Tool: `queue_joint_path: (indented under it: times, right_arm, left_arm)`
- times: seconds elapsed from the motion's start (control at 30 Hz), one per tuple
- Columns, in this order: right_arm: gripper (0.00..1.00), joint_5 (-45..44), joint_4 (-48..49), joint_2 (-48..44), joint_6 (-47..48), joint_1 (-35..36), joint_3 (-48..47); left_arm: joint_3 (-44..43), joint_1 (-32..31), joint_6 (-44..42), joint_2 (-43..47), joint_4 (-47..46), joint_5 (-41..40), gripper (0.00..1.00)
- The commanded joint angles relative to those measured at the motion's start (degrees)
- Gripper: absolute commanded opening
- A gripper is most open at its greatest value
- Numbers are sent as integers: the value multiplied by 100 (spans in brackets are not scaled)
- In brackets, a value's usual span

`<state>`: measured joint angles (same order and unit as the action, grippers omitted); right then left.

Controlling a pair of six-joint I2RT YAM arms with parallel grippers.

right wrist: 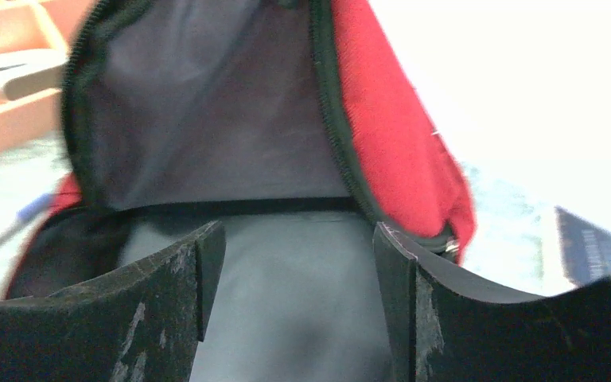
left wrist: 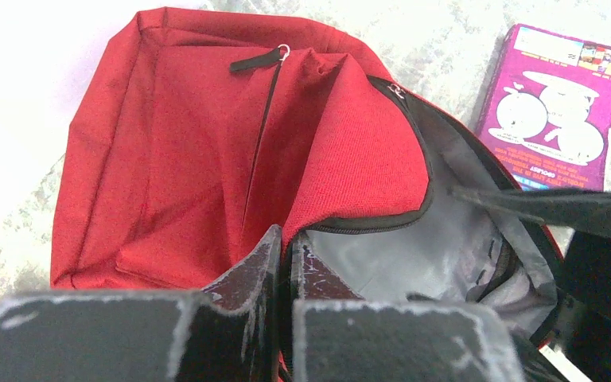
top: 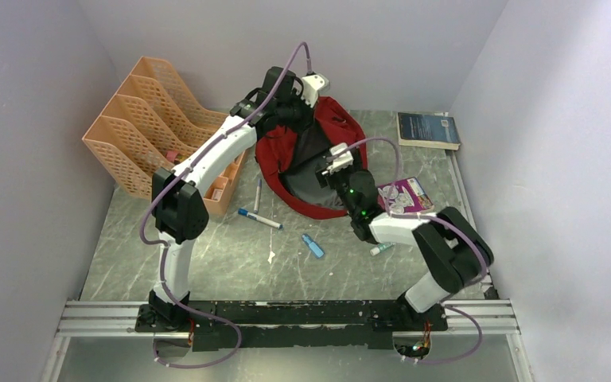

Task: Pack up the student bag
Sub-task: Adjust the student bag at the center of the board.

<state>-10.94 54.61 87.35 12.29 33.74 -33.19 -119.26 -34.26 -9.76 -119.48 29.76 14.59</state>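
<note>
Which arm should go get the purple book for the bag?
Right. The right hand is open and empty, with the purple book beside that arm; the left hand is pinching the student bag.

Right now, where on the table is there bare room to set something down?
Widest bare patch: the table strip between the rail and the small blue tube. Also free: between backpack and book. Crowded: the pens beside the orange organizer, and around the purple packet.

Matt woven-cloth student bag [left wrist: 167, 159]
</note>
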Motion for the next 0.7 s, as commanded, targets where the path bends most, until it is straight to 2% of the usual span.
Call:
queue_joint_path:
  times: [0.0,0.13,0.37,0.5,0.67]
  right_arm:
    - [72,-979,1368,723,1768,22,-510]
    - [72,-1249,1554,1187,2246,-65,-849]
    - [70,-976,1310,1309,1952,-534,-1122]
    - [60,-52,378,1008,907,-1132,-1329]
    - [38,1463,-282,1093,139,-1755,-1679]
  left_arm:
    - [57,-10,41,177,-295,168,5]
    - [136,-10,19,206,-304,143,5]
    - [268,-10,-75,233,-303,19,5]
    - [297,-11,-74,193,-319,46,5]
    - [424,-14,-61,176,-390,72,7]
